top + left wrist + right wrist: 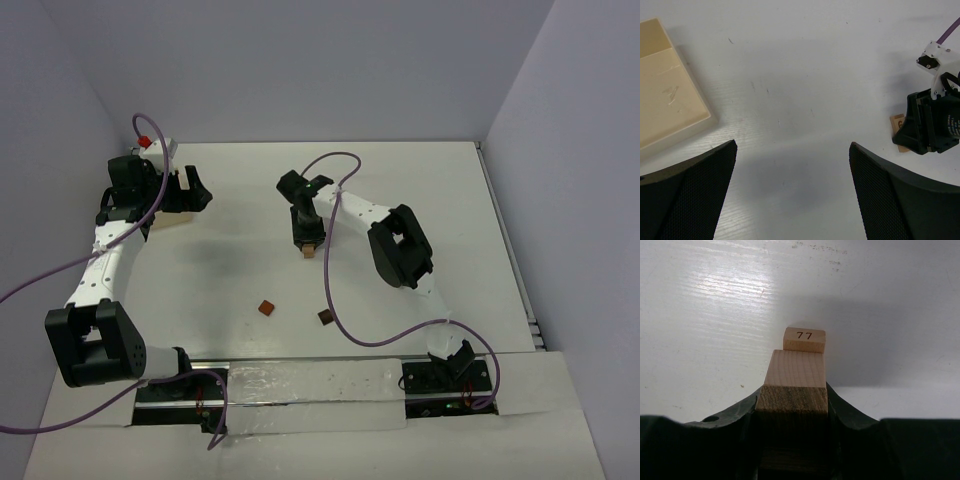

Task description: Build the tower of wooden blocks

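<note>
Looking through the right wrist camera, I saw the right gripper closed on a pale block, one finger on each side of it. The end of this block that faced the camera was darker than its top. Just past its far end there was a smaller block marked 77, and the pale block hid its near edge. I could not tell whether the two touched or whether one rested on the other. From above, this gripper pointed down near the middle of the counter, with the tan wood showing just under its fingers.

The left gripper was wide open and held nothing; only bare counter showed between its two dark fingers. It stood at the far left side, next to a tan open box, well apart from the right gripper.

Two more blocks lay loose on the counter, nearer to the arm bases: a reddish brown block and a dark brown block. They were near each other but not touching, and neither gripper was close to them.
</note>
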Controlling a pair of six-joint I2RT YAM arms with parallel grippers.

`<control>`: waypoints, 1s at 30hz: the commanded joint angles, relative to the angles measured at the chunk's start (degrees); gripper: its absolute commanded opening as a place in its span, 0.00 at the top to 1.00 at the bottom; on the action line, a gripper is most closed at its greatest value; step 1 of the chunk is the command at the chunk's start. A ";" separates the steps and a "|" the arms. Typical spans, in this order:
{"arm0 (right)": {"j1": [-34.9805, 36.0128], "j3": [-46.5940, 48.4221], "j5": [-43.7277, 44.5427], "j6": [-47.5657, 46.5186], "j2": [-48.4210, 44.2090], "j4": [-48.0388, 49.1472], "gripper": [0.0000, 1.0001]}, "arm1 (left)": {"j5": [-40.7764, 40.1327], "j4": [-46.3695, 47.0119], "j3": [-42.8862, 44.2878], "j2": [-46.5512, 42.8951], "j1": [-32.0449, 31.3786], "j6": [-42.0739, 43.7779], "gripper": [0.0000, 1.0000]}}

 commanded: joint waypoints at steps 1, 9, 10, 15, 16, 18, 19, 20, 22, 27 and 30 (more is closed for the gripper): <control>0.59 -1.81 0.95 -0.42 0.26 -0.51 0.55 | 1.00 0.95 2.45 -0.02 -0.13 0.27 0.01; 0.67 -1.28 1.14 0.12 0.44 -0.69 0.40 | 0.83 1.04 2.45 -0.06 -0.13 0.32 0.01; 0.68 -1.27 1.22 0.21 0.44 -0.70 0.38 | 0.83 1.04 2.37 -0.06 -0.13 0.31 0.01; 0.76 -0.90 1.35 0.62 0.11 -0.87 0.26 | 0.83 1.13 2.37 -0.04 -0.13 0.24 0.01; 0.76 -0.83 1.24 0.59 -0.04 -0.87 0.22 | 0.83 1.13 2.37 -0.01 -0.13 0.28 0.01; 0.82 -0.76 1.07 0.55 -0.36 -0.93 0.10 | 0.83 1.13 2.37 -0.03 -0.13 0.26 0.01; 0.85 -0.71 1.04 0.46 -0.53 -0.95 0.04 | 0.83 1.08 2.37 -0.06 -0.13 0.23 0.01; 0.89 -0.41 0.90 0.38 -0.80 -0.95 0.01 | 0.86 1.00 2.33 -0.02 -0.13 0.27 0.01; 0.95 0.12 0.43 0.27 -1.67 -0.87 0.00 | 0.93 0.95 2.28 0.11 -0.13 0.32 0.01; 1.20 1.99 0.58 -0.74 -3.97 -0.95 0.00 | 1.03 0.80 2.52 -0.06 -0.13 0.25 0.01; 1.29 3.29 0.52 -1.47 -5.98 -0.87 0.00 | 1.00 0.69 2.63 -0.24 -0.13 0.32 0.01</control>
